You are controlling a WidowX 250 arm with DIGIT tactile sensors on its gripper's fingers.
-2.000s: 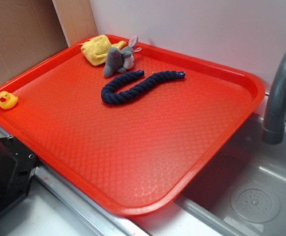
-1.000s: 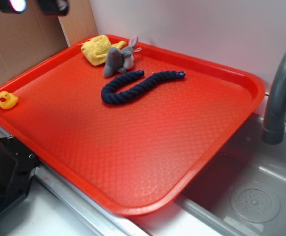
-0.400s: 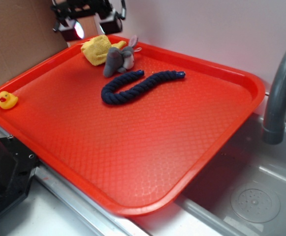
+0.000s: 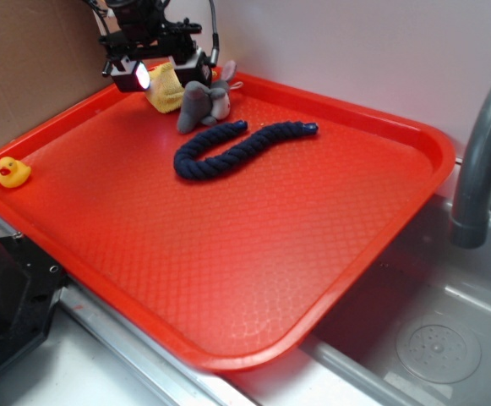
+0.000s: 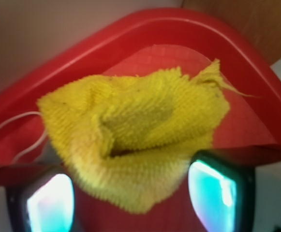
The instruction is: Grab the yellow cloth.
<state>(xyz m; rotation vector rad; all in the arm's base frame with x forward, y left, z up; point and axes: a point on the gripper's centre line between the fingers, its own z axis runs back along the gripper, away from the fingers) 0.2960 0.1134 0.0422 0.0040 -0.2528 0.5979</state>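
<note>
The yellow cloth (image 4: pixel 166 87) lies crumpled in the far left corner of the red tray (image 4: pixel 380 220), touching the grey plush toy (image 4: pixel 203 101). My gripper (image 4: pixel 157 69) hangs right over it, open, one finger on each side of the cloth. In the wrist view the yellow cloth (image 5: pixel 135 140) fills the middle, its near edge lying between the two glowing fingertips (image 5: pixel 51 205), which stand wide apart and do not press it. The gripper (image 5: pixel 133 200) is open.
A dark blue rope (image 4: pixel 237 148) curls across the tray's middle. A small yellow rubber duck (image 4: pixel 12 172) sits at the tray's left edge. A grey faucet (image 4: pixel 482 161) and sink (image 4: pixel 431 338) lie to the right, a cardboard wall (image 4: pixel 25 68) behind left.
The gripper came in from the upper left and descended over the yellow cloth, now straddling it. The cloth, toy and rope have not moved.
</note>
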